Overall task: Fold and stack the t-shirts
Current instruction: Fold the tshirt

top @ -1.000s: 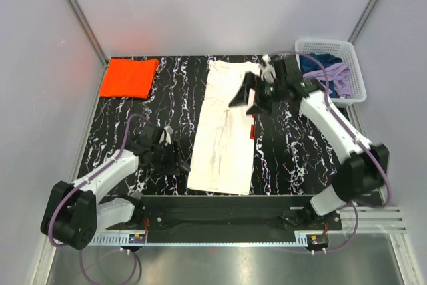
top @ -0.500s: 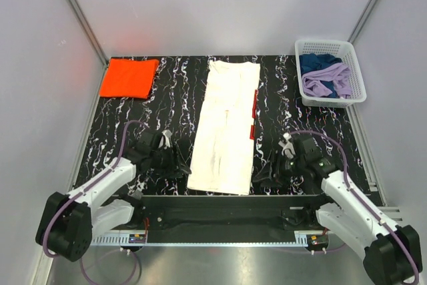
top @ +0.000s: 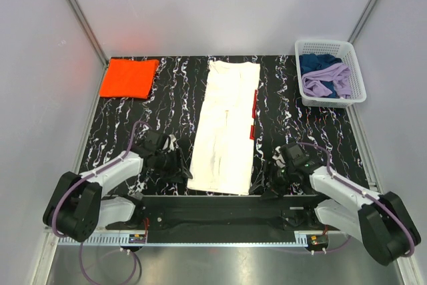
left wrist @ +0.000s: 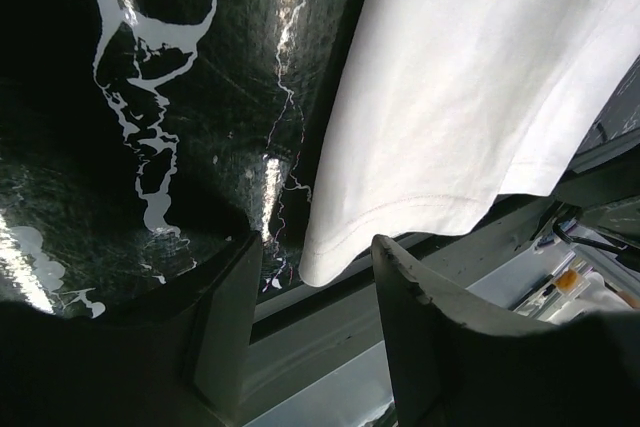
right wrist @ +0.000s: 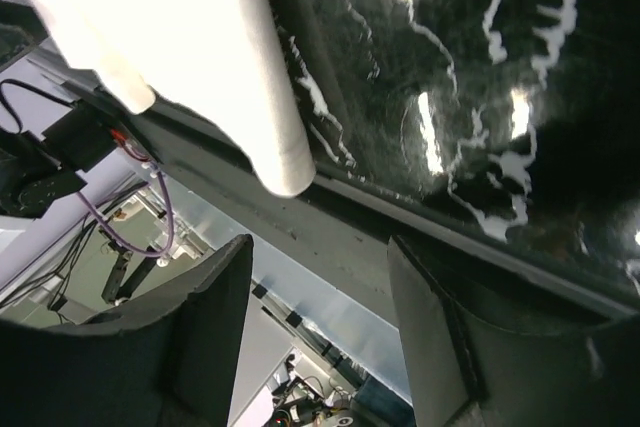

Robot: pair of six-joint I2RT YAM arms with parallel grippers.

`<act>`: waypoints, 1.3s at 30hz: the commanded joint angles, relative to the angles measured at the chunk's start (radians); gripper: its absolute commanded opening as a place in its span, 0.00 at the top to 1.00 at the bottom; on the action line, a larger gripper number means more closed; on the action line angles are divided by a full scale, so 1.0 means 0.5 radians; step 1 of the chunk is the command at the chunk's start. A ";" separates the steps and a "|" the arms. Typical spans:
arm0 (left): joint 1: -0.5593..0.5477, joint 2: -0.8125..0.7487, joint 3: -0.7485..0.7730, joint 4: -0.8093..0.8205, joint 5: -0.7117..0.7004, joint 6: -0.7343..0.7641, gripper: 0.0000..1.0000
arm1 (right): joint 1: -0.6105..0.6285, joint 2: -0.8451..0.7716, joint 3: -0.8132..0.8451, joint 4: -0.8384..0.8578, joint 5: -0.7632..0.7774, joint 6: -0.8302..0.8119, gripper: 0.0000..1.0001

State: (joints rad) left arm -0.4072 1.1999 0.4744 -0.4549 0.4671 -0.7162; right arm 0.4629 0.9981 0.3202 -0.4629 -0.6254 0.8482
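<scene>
Right hand back at near hem; it and left hand open. We count two: white t-shirt running near-far, hem nearest; orange t-shirt.

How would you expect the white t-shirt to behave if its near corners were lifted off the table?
Probably floppy: the white t-shirt lies flat as thin cloth with soft creases, so it would likely sag between lifted corners. It looks light, and on the glossy table it may well slide when tugged.
</scene>
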 commanded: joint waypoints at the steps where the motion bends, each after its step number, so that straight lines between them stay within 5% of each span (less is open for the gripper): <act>1: -0.020 0.042 -0.019 0.069 0.032 -0.022 0.47 | 0.099 0.166 0.028 0.269 0.082 0.098 0.36; 24: -0.109 0.085 -0.163 0.143 0.029 -0.147 0.59 | 0.132 0.461 0.004 0.659 0.235 0.304 0.50; 39: -0.124 0.143 -0.127 0.124 -0.002 -0.129 0.60 | 0.215 0.427 -0.147 0.708 0.278 0.362 0.49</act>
State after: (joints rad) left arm -0.4599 1.2427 0.4221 -0.3714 0.5266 -0.8024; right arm 0.5598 1.1744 0.2771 -0.1024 -0.5610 1.0325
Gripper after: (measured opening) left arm 0.398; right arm 0.508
